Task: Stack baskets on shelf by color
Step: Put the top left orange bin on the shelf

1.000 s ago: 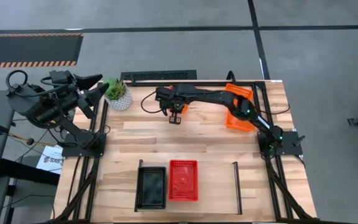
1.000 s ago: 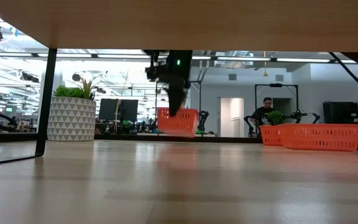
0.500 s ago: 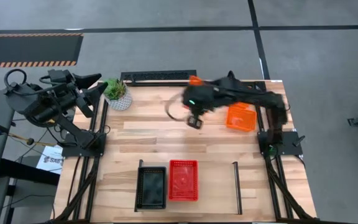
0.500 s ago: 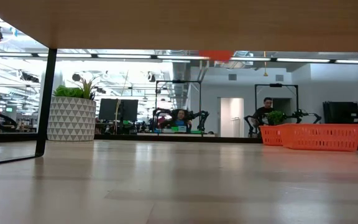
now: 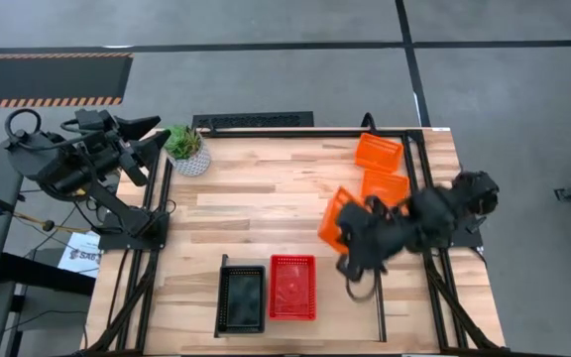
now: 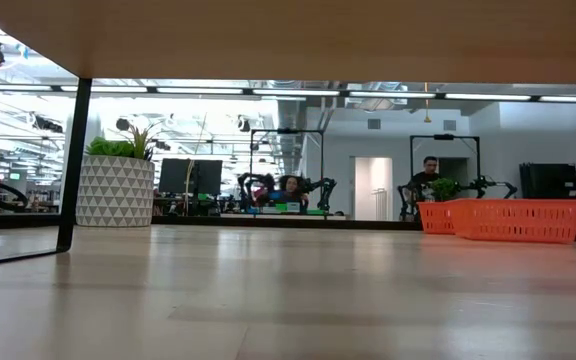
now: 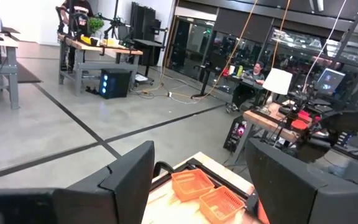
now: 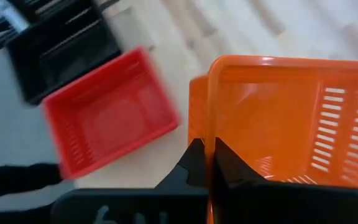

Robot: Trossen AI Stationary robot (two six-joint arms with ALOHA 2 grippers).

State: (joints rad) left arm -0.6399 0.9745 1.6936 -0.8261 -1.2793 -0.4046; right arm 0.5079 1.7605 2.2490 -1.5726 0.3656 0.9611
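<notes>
Potted plant (image 5: pixel 187 149), green leaves in a white patterned pot, stands on the table (image 5: pixel 266 198) at the 10 o'clock corner. Table top is light wood planks. Grey floor (image 5: pixel 266 79) around it, with a black-and-orange hazard strip (image 5: pixel 48 81) toward 10 o'clock. Low view: seated person (image 6: pixel 429 172) in the room beyond, toward 2 o'clock.

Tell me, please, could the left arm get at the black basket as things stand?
Probably yes: the left gripper is open, and nothing lies between it and the black basket; the right gripper holds an orange basket elsewhere.
</notes>
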